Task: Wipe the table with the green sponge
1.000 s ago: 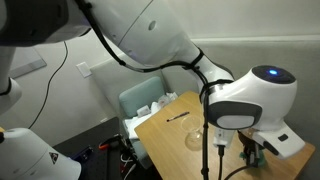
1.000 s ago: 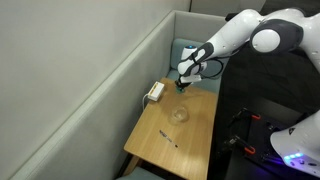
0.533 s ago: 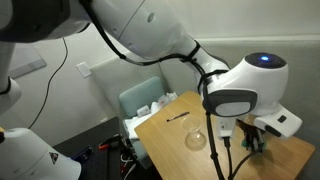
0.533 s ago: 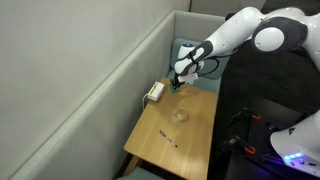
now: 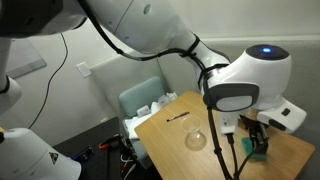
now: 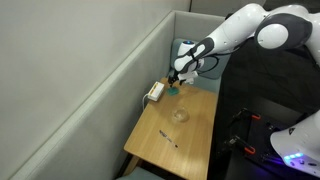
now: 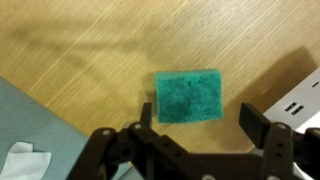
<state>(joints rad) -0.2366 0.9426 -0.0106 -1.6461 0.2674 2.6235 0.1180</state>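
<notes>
End effector, in an exterior view: the end effector point(image 5: 253, 140) hangs low over the far part of the tabletop point(image 5: 165, 135), under the arm's big white wrist joint. How far its fingers are spread cannot be told from here.
Green sponge, in an exterior view: a bit of the green sponge point(image 5: 259, 151) shows on the wood at the fingers.
Glass, in an exterior view: a clear glass point(image 5: 197, 140) stands upright near the middle of the tabletop, apart from the sponge.
Pen-like thing, in an exterior view: a thin dark pen-like thing point(image 5: 178, 117) lies flat on the chair side.
Chair, in an exterior view: a pale blue-green chair point(image 5: 140, 100) stands at the tabletop's edge, with white stuff on its seat.

End effector, in an exterior view: it point(image 6: 176, 83) points down over the tabletop's point(image 6: 195, 138) far end, near the white box point(image 6: 154, 92).
Green sponge, in an exterior view: a small green patch on the wood under the end effector.
Glass, in an exterior view: the glass point(image 6: 180, 114) stands apart from the end effector, nearer the camera.

Green sponge, wrist view: it point(image 7: 189, 95) lies flat on the wood grain point(image 7: 90, 50), its whole top face in sight.
End effector, wrist view: released point(image 7: 200, 122). The dark fingers point(image 7: 148, 115) are spread wider than the sponge and flank its near edge, gripping nothing. They do not touch it.
White box, wrist view: it point(image 7: 300, 95) sits at the picture's right edge, apart from the sponge.
Chair, wrist view: a grey-blue surface point(image 7: 30, 125) fills the lower left corner.
</notes>
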